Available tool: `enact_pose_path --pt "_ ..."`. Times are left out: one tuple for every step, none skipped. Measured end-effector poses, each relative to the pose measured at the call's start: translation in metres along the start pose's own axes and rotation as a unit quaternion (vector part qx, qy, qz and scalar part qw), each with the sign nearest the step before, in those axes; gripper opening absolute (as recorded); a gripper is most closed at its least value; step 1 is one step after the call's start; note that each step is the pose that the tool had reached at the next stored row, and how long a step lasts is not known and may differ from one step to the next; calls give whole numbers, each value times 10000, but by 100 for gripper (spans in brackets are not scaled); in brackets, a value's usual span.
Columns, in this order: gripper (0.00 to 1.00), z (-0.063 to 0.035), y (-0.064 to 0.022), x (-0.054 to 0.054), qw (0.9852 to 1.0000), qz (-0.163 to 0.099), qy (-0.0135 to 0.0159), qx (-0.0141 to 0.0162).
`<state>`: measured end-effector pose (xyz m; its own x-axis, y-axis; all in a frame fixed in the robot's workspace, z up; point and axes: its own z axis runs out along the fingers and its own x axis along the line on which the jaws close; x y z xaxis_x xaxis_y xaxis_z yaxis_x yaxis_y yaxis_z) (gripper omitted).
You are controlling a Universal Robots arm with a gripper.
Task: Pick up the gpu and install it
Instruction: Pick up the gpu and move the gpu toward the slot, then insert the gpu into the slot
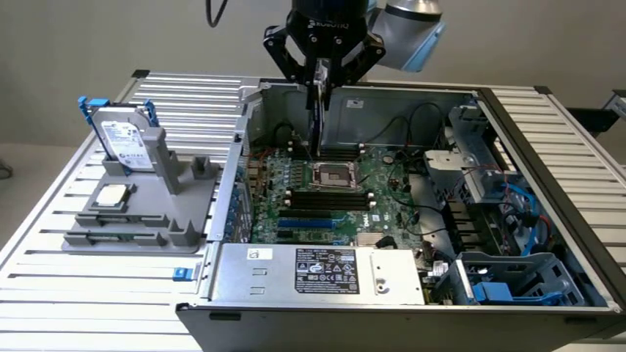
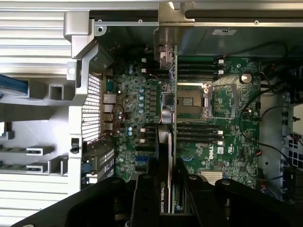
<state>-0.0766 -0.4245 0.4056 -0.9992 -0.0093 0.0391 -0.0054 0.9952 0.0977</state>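
— One thing first: found the gripper (image 1: 321, 77) where?

— Up over the open computer case (image 1: 547, 139), toward its back wall. Hung pointing straight down, clamped on the gpu (image 1: 315, 117) at the card's upper edge.

— Clamped for certain?

— Yes. Checked the wrist view: saw the fingers (image 2: 146, 194) pressed against the card's two faces, gripper (image 2: 166, 187) closed tight on the gpu (image 2: 168, 109). Black cooler cover on one face, green board on the other.

— Held how?

— On edge, long side roughly level, seen end-on in the exterior view. Silver end bracket (image 2: 170, 28) at the end farthest from the gripper.

— And the lower edge?

— Over the motherboard (image 1: 323, 213), close by the processor socket (image 1: 333, 174) and next to the black memory slots (image 1: 328, 196). Could not tell whether touching the board or just clear of it. Not seated in any slot.

— Noted anything else inside the case?

— Silver power supply (image 1: 323, 271) with a white-and-black label along the near edge.

— Outside the case?

— Slatted metal surface (image 1: 59, 293) underneath everything. On the exterior view's left, a grey holder (image 1: 146, 227) just beside the case. Carried a hard drive (image 1: 127, 143) standing upright in a blue-handled frame, plus a small square processor chip (image 1: 111, 194) lying flat in front of that drive. Both well apart from the gripper.
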Motion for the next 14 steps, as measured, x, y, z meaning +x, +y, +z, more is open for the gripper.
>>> enact_pose_path --pt "26 0 0 0 10000 0 0 0" --pt "26 0 0 0 10000 0 0 0" --pt "26 0 0 -1 10000 -1 0 -1" --pt "26 0 0 0 10000 0 0 0" --pt "26 1 0 -1 10000 -1 0 -1" --pt "26 1 0 0 10000 -1 0 -1" --pt "26 1 0 0 10000 -1 0 -1" --pt "26 1 0 0 10000 -1 0 -1" --pt "26 1 0 0 10000 -1 0 -1" --pt "26 1 0 0 10000 0 0 -1" --pt "26 0 0 0 10000 -1 0 -1" --pt "26 0 0 0 10000 -1 0 -1" --pt "26 0 0 0 10000 -1 0 -1" --pt "26 1 0 0 10000 -1 0 -1"
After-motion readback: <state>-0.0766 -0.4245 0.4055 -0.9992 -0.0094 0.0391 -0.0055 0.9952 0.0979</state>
